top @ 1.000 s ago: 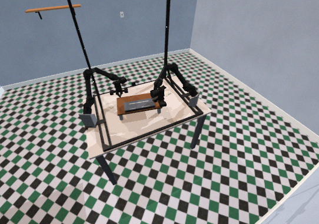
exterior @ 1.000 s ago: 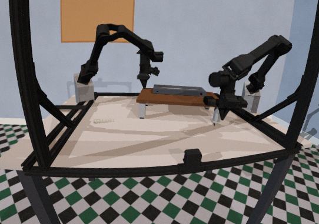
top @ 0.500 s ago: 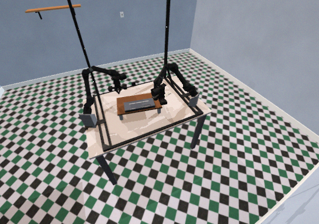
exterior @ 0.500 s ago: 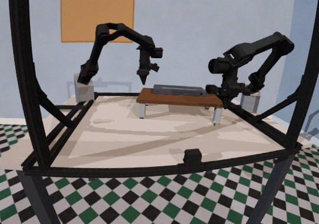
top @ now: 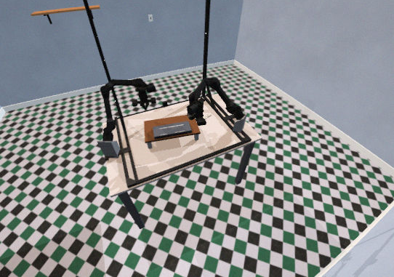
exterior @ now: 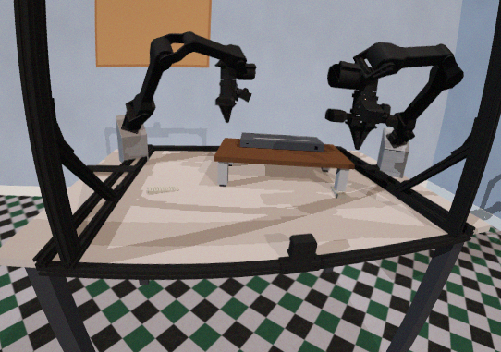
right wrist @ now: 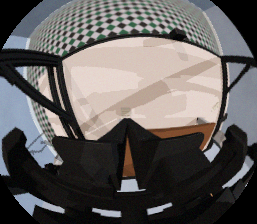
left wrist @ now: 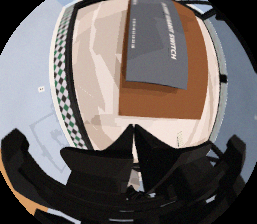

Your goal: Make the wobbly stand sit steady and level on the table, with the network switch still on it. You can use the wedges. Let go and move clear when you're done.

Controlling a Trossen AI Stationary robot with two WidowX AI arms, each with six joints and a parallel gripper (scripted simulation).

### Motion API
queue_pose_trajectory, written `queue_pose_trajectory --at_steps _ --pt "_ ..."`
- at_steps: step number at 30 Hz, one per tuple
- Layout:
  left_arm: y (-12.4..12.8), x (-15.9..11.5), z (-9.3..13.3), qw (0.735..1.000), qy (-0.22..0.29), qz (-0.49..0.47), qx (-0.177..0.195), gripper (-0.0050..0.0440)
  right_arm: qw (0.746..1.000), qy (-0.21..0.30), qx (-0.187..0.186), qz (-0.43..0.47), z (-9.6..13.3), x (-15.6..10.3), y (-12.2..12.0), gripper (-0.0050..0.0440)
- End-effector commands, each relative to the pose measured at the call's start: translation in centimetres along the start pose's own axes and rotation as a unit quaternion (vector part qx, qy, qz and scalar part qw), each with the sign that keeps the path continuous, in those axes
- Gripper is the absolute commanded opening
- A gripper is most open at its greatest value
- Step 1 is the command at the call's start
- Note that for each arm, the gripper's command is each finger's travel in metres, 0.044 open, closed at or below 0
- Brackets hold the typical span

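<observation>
Top view: The network switch (top: 171, 131) (exterior: 282, 142) (left wrist: 155, 55) is carried on the brown top of the stand (top: 149, 130) (exterior: 277, 158) (left wrist: 158, 105) (right wrist: 183, 133), which is set on the pale table (top: 163, 161) (exterior: 203, 228) (left wrist: 100, 75) (right wrist: 138, 70). The right gripper (top: 146, 107) (exterior: 357, 147) (right wrist: 126, 121) is held beyond the stand's far long edge, while the left gripper (top: 200, 121) (exterior: 226, 121) (left wrist: 133, 127) is poised by its right-hand end; the finger state is not made clear from here.

Exterior view: The right gripper, clenched on nothing, is suspended above the stand's right-hand end, its fingertips pointed downward. The left gripper, also clenched and empty, is held clear of the table behind the stand's left-hand end. A pale ridged strip (exterior: 163, 189) (left wrist: 179, 138) is seen on the table, left of the stand. Whether the stand is truly level cannot be told.

Left wrist view: The closed fingertips are pictured just outside the stand's short edge, with the lettered face of the switch shown beyond.

Right wrist view: The fingers are pressed together at their tips, with nothing gripped, and the stand's brown top is partly hidden behind them.
</observation>
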State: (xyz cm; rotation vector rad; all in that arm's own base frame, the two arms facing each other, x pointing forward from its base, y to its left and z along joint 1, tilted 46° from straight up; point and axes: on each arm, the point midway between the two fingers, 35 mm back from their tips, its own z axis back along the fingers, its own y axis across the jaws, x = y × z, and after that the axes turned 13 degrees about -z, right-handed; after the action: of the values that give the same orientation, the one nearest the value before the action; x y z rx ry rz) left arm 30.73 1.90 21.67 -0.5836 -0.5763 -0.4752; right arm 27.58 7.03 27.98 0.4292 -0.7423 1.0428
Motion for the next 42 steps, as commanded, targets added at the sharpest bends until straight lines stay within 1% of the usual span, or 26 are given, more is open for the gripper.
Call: queue_pose_trajectory --at_steps 1,6,10,16,17,22,27,33,34,38,42 --pt "1.1 1.5 0.8 0.999 -0.016 -0.03 0.042 0.044 1.0 -0.001 -0.002 0.001 0.0 0.1 0.0 0.0" --pt "3.5 5.9 3.8 0.981 -0.065 -0.102 0.151 0.044 1.0 -0.001 -0.002 0.001 0.0 0.1 0.0 0.0" --pt "4.5 9.9 7.1 0.953 -0.114 -0.153 0.236 0.044 1.0 -0.001 -0.002 0.001 0.0 0.1 0.0 0.0" --pt "4.5 9.9 7.1 0.953 -0.114 -0.153 0.236 0.044 1.0 -0.001 -0.002 0.001 0.0 0.1 0.0 0.0" --pt "4.1 9.9 7.4 0.952 -0.117 -0.157 0.235 0.044 1.0 -0.001 -0.001 0.001 0.0 0.1 0.0 0.0" --pt "4.1 14.2 11.7 0.908 -0.176 -0.204 0.321 0.044 1.0 -0.001 -0.001 0.001 0.0 0.1 0.0 0.0" --pt "2.8 18.3 16.8 0.85 -0.243 -0.245 0.398 0.044 1.0 -0.001 -0.001 0.001 0.0 0.1 0.0 0.0" --pt "2.8 18.3 16.8 0.85 -0.243 -0.245 0.398 0.044 1.0 -0.001 -0.001 0.001 0.0 0.1 0.0 0.0" --pt "2.2 18.2 17.1 0.847 -0.247 -0.25 0.399 0.044 1.0 -0.001 -0.001 0.001 0.0 0.1 0.0 0.0" --pt "0.4 20.8 21.0 0.797 -0.298 -0.275 0.448 0.044 1.0 -0.001 -0.001 0.001 0.0 0.1 0.0 0.0" --pt "-2.1 23.0 25.1 0.74 -0.353 -0.296 0.49 0.044 1.0 -0.001 -0.001 0.001 0.0 0.1 0.0 0.0"
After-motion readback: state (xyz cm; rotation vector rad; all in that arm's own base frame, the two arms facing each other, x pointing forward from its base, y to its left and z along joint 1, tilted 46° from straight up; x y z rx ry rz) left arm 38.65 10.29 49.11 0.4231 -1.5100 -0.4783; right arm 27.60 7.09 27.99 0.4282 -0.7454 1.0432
